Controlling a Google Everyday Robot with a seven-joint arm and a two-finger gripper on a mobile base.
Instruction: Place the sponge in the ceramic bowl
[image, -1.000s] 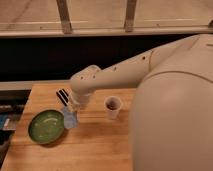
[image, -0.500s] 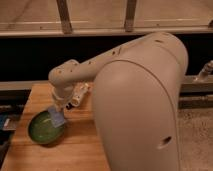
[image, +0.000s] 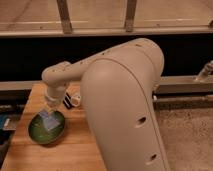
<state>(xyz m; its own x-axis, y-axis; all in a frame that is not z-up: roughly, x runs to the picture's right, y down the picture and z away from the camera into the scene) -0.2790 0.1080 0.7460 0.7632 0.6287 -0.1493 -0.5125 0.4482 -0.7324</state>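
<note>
The green ceramic bowl sits on the left part of the wooden table. The light-blue sponge hangs tilted just over the bowl's middle, inside its rim. My gripper points down from the arm's wrist directly above the bowl and is shut on the sponge's top edge. I cannot tell whether the sponge touches the bowl's floor.
A black-and-white striped block lies on the table just right of the gripper. My large cream arm covers the table's right half. A dark ledge and metal rail run behind the table. Grey floor lies to the right.
The gripper has carried the sponge leftward from beside the bowl to over its middle. The arm has swung closer to the camera and now hides the white cup.
</note>
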